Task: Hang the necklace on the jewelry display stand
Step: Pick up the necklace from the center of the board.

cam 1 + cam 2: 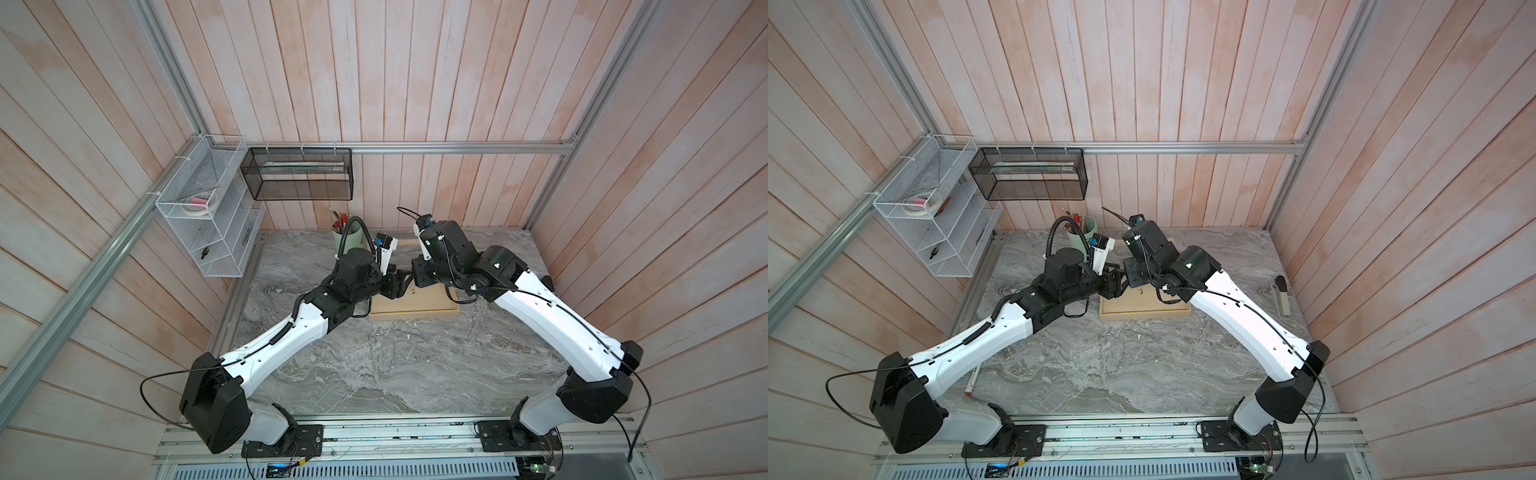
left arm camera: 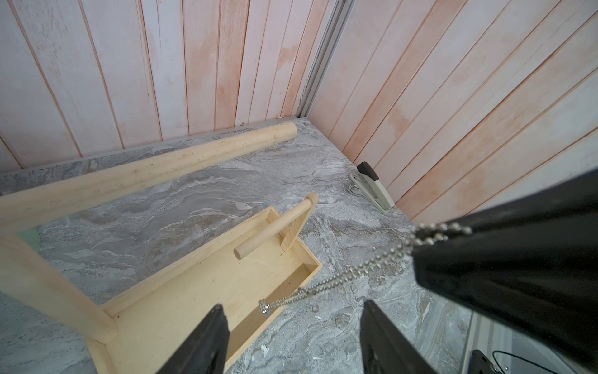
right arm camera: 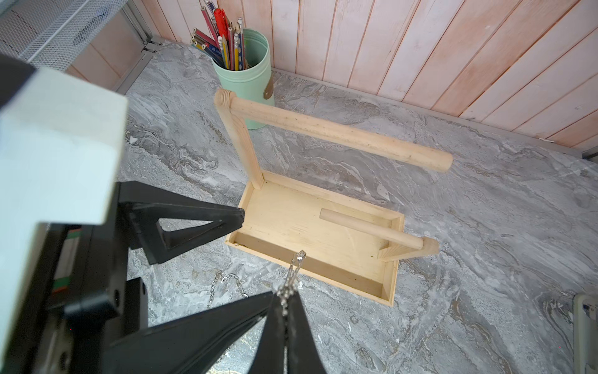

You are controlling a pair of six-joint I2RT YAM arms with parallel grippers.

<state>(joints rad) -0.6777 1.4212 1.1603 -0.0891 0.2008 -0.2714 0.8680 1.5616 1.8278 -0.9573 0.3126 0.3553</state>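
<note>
Right wrist view gives you the clearest look. Your right gripper [image 3: 286, 302] is pinched tight on the necklace [image 3: 297, 267], with the chain trapped between its closed fingers. A short doubled length with the clasp sticks out past the tips, and another loop hangs lower, off to one side. Your left gripper [image 3: 255, 255] sits just beside it with its jaws well apart, one finger [image 3: 194, 223] reaching toward a corner of the stand [image 3: 291, 220]. The lower loop shows in the gap between the two left fingers, but you cannot tell whether it touches either.

In the left wrist view, your left gripper [image 2: 291, 306] gapes and the right gripper [image 2: 501, 259] is a dark mass ahead of it. The necklace [image 2: 356, 272] runs slantwise from the right gripper's tip to a bunched end near the left fingertips.

The stand rests on the table [image 3: 485, 226] beyond both grippers. Its tall post and long dowel are at the end next to the green pen cup [image 3: 249, 84], and the short post and dowel are at the other end. The necklace hangs in the air off the tray's near rim, on neither dowel. In both top views the two grippers meet over roughly the middle of the stand. A stapler [image 1: 1282, 295] lies by the right wall.
</note>
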